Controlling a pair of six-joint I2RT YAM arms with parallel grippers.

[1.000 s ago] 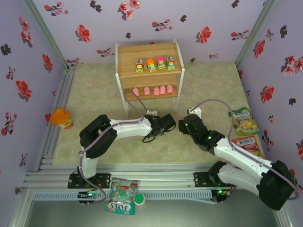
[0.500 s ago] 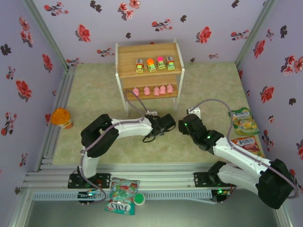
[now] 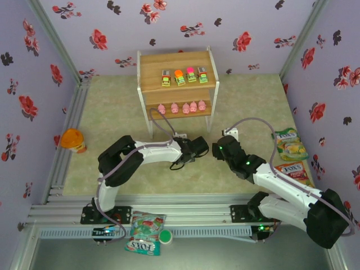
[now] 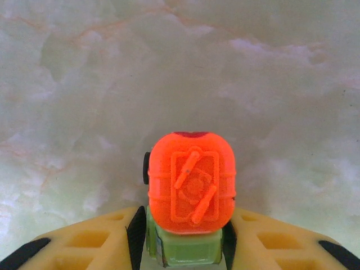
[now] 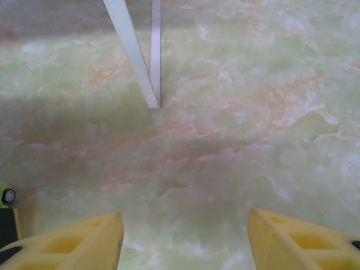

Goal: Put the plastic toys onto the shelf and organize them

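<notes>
You can see the shelf (image 3: 153, 63) has light wooden boards and a thin white frame. On its top board, the four cars (image 3: 179, 77) have green bodies with tops in grey, orange and pink. On its lower board, the five pigs (image 3: 181, 107) are pink. In front of the shelf, the car (image 4: 191, 191) has an orange top and a light green body. The left fingers (image 4: 84, 244) are yellow with black pads, and the right fingers (image 5: 73, 242) are yellow too. The tabletop (image 3: 109, 107) is pale green, marbled with orange veins. Behind the shelf, the walls (image 3: 84, 25) are lilac with red and dark flowers.

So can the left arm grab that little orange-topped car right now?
Probably yes. The orange-topped car sits right between the fingers of the left gripper, close on both sides, with nothing in between.
</notes>
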